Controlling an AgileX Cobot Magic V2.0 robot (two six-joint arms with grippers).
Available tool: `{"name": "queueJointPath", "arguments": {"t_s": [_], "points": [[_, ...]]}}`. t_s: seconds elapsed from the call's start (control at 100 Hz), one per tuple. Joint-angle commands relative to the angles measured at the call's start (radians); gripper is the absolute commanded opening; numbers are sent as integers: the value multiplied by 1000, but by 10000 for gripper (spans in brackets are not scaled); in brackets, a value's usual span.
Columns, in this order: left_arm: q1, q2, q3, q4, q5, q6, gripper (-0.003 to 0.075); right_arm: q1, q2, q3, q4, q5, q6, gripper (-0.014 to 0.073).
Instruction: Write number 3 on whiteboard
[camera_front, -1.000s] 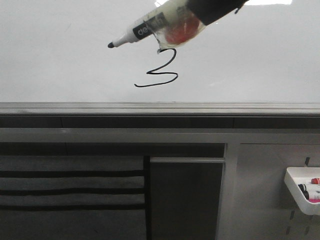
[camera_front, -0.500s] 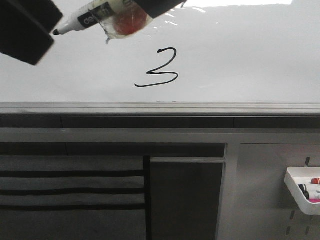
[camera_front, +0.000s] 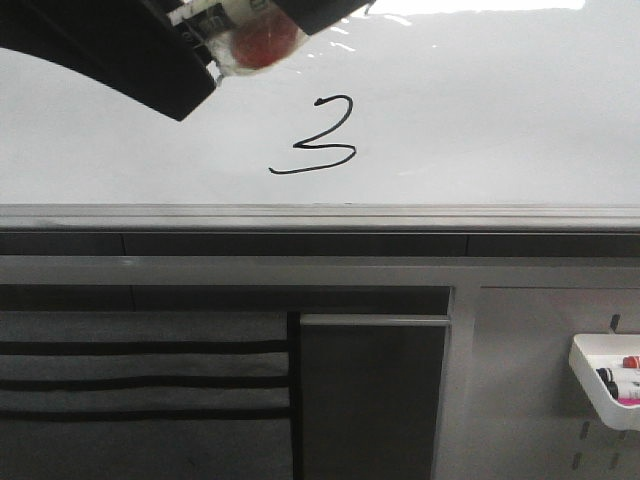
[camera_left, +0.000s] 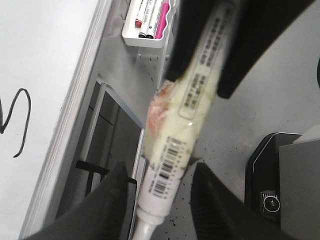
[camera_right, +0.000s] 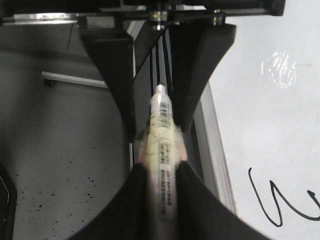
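Note:
The number 3 (camera_front: 320, 137) is drawn in thin black line on the whiteboard (camera_front: 500, 110), above its grey ledge (camera_front: 320, 217). My right gripper (camera_front: 315, 12) is at the top edge, shut on a white marker (camera_front: 225, 15) with a taped wad and a red blob (camera_front: 262, 42). My left gripper (camera_front: 185, 70) comes in from the upper left and hides the marker's tip. In the left wrist view the left gripper (camera_left: 160, 200) is open, a finger on each side of the marker (camera_left: 200, 95) with gaps. In the right wrist view the right gripper (camera_right: 162, 200) clamps the marker (camera_right: 162, 145).
A white tray (camera_front: 605, 380) with several markers hangs on the grey pegboard panel at the lower right, also in the left wrist view (camera_left: 150, 22). Grey shelving and a dark cabinet panel (camera_front: 372, 400) lie below the ledge. A speckled grey floor (camera_right: 60, 175) is underneath.
The marker has moved up and left, away from the 3. My left gripper has come in from the left and now has its open fingers round the marker's tip end.

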Motion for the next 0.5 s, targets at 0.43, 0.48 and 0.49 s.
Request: {"name": "queueJointPath", "arguments": {"t_s": [0.43, 0.48, 0.49], "points": [[-7, -19, -33, -32, -35, 0, 17, 3, -17, -28, 18, -52, -10, -26], [-7, -19, -33, -32, -35, 0, 3, 3, -17, -28, 18, -50, -10, -20], [-7, -19, -33, -32, -35, 0, 1, 3, -17, -28, 18, -50, -10, -14]]}}
